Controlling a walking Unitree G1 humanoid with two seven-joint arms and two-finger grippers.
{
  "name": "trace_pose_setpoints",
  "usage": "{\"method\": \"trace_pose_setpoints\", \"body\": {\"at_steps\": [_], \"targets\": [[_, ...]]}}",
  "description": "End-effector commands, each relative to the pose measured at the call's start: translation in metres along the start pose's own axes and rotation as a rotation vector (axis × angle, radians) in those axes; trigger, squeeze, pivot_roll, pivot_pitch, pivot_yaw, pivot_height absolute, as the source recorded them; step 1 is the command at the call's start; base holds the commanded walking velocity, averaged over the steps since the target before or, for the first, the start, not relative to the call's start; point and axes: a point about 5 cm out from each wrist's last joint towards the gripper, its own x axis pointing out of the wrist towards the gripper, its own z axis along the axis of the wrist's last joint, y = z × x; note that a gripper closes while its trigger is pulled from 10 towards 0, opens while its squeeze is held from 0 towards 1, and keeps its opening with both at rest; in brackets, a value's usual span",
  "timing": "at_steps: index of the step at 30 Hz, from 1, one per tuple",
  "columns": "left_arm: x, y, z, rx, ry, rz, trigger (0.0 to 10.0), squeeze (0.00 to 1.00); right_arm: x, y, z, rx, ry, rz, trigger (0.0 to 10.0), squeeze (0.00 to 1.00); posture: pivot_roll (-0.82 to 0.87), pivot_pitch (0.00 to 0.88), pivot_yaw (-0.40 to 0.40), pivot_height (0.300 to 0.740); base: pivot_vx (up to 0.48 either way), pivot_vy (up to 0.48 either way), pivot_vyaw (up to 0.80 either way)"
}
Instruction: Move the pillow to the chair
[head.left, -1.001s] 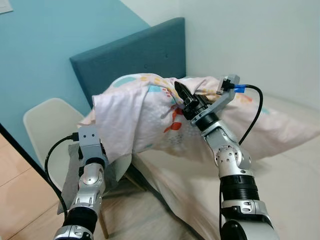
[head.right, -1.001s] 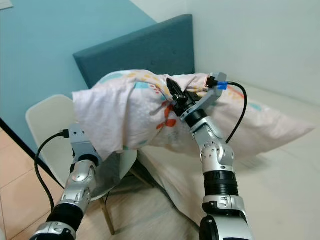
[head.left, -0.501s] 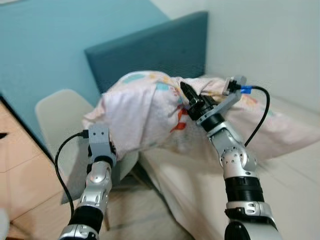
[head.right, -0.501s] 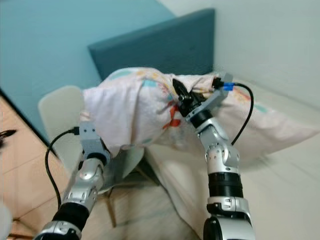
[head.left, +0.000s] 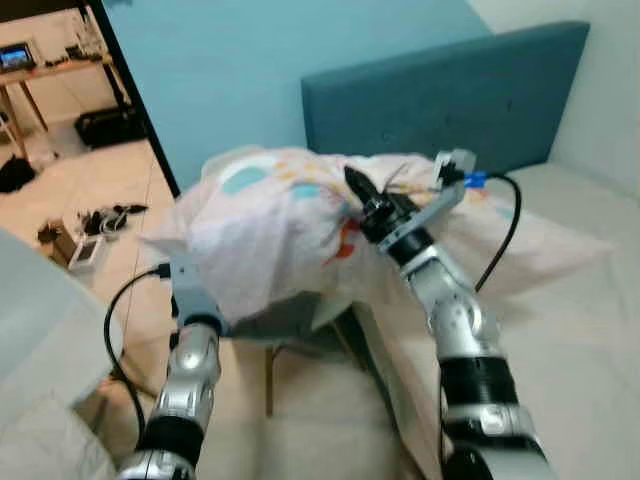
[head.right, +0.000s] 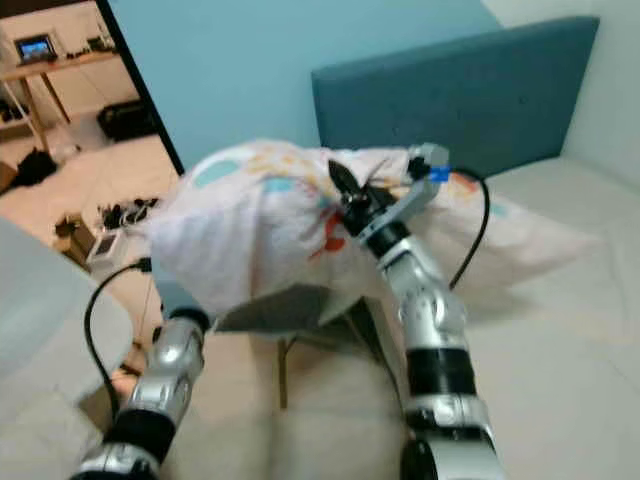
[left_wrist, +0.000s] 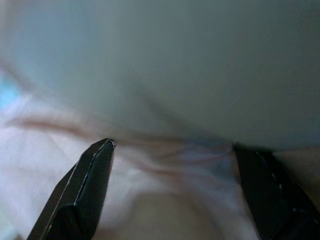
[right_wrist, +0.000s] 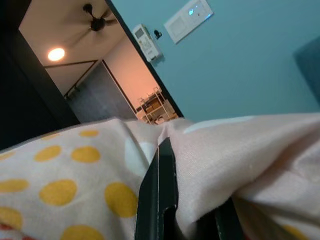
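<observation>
Carrying step: the right hand (head.left: 362, 195) pinches the pillow (head.left: 270, 225); the left hand (left_wrist: 170, 165), spread, props it underneath. Next, lower it onto the chair (head.left: 300, 322) at six o'clock.

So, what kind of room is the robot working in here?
Most likely a bedroom in a home. There is a bed with a blue padded headboard, a patterned pillow held by the right pincer, and a doorway opening onto another tiled room.
</observation>
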Motion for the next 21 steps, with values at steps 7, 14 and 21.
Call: {"method": "trace_pose_setpoints", "body": {"at_steps": [7,14,21], "targets": [[0.001,0.001,0.002,0.013,-0.002,-0.041,10.0,0.00,0.013,0.022,0.007,0.007,-0.046,0.099,10.0,0.00,-0.26,0.000,0.079,0.738,0.000,0.000,0.74],[0.000,-0.004,0.007,-0.013,-0.031,-0.060,10.0,0.00,0.014,0.019,0.010,0.012,-0.054,0.065,10.0,0.00,-0.27,0.000,0.073,0.738,0.352,0.000,0.00],[0.004,-0.004,0.022,-0.024,-0.086,-0.054,10.0,0.00,0.016,0.023,0.012,-0.025,-0.051,0.097,10.0,0.00,-0.27,0.000,0.067,0.738,0.480,0.000,0.00]]}}
